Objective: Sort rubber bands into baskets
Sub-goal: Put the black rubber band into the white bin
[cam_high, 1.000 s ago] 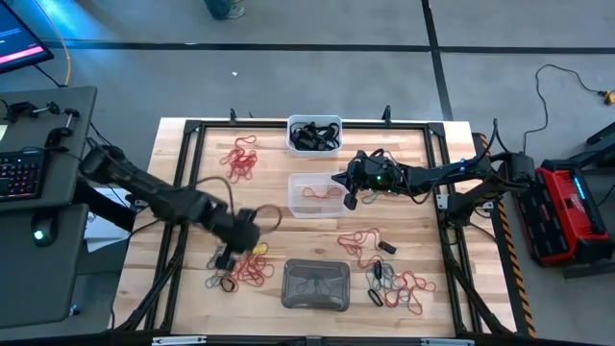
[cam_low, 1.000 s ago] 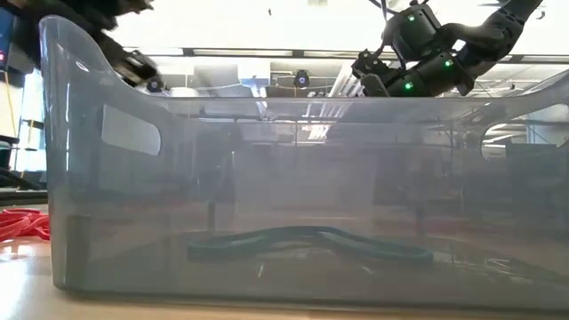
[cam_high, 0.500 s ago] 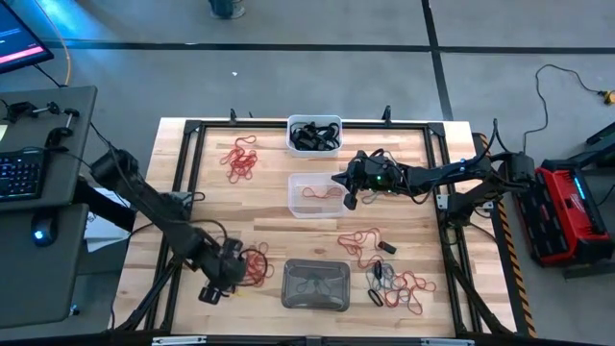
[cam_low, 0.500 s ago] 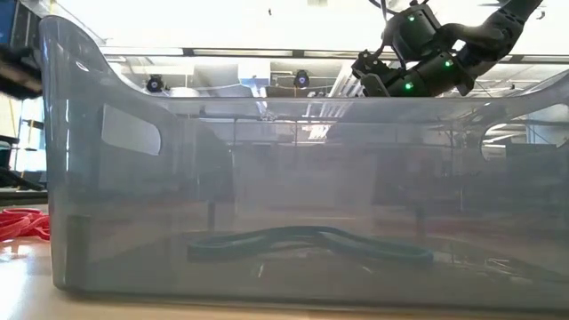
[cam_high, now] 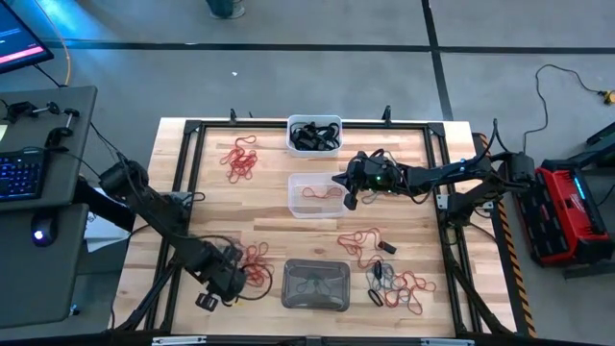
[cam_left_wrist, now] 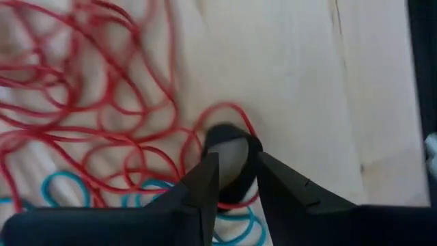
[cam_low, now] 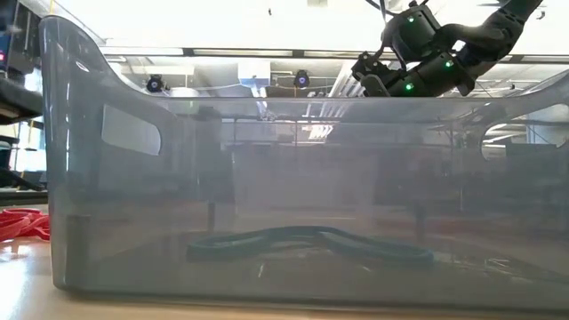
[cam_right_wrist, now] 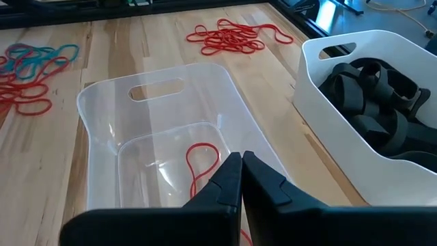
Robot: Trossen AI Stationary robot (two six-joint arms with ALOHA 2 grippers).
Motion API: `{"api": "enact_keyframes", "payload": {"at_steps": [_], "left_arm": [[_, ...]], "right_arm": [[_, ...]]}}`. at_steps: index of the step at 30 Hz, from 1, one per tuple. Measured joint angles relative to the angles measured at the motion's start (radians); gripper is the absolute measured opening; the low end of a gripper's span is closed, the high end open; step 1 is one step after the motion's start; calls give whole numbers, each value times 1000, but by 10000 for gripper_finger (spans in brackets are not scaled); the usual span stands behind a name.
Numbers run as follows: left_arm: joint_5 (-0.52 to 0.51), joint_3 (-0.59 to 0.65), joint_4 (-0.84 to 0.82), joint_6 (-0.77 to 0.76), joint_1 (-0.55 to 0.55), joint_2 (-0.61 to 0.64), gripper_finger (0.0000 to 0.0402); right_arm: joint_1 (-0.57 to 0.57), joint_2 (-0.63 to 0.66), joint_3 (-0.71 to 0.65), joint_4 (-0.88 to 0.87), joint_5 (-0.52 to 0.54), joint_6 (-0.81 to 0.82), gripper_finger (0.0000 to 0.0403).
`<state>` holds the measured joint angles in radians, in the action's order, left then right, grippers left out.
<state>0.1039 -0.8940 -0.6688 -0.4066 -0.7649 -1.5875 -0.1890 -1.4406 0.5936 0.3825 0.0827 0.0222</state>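
Picking is the step: left claw (cam_left_wrist: 232, 181) sits low on the counter (cam_high: 192, 192), fingers spread around a black band (cam_left_wrist: 232, 147) beside a red tangle (cam_left_wrist: 89, 102). Next, I judge, pinch it and carry it to the white basket (cam_high: 314, 134). Right claw (cam_right_wrist: 242, 179), pressed together, hovers over the clear basket (cam_right_wrist: 109, 102). Three baskets; grey basket (cam_high: 315, 284) nearest.
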Motion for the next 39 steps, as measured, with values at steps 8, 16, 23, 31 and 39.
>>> {"api": "enact_keyframes", "payload": {"at_steps": [8,16,23,31,39], "left_arm": [[-59,0,-24,17,-10,-53,85],[-72,0,-21,19,-10,-61,55],[-37,0,-15,45,-10,-61,4],[-91,-59,-51,95,-10,-61,2],[-88,-43,-80,104,-10,-60,43]], "right_arm": [[0,0,0,-3,0,0,0],[0,0,0,-5,0,0,0],[0,0,0,-5,0,0,0],[0,0,0,-5,0,0,0],[0,0,0,-5,0,1,0]]}}
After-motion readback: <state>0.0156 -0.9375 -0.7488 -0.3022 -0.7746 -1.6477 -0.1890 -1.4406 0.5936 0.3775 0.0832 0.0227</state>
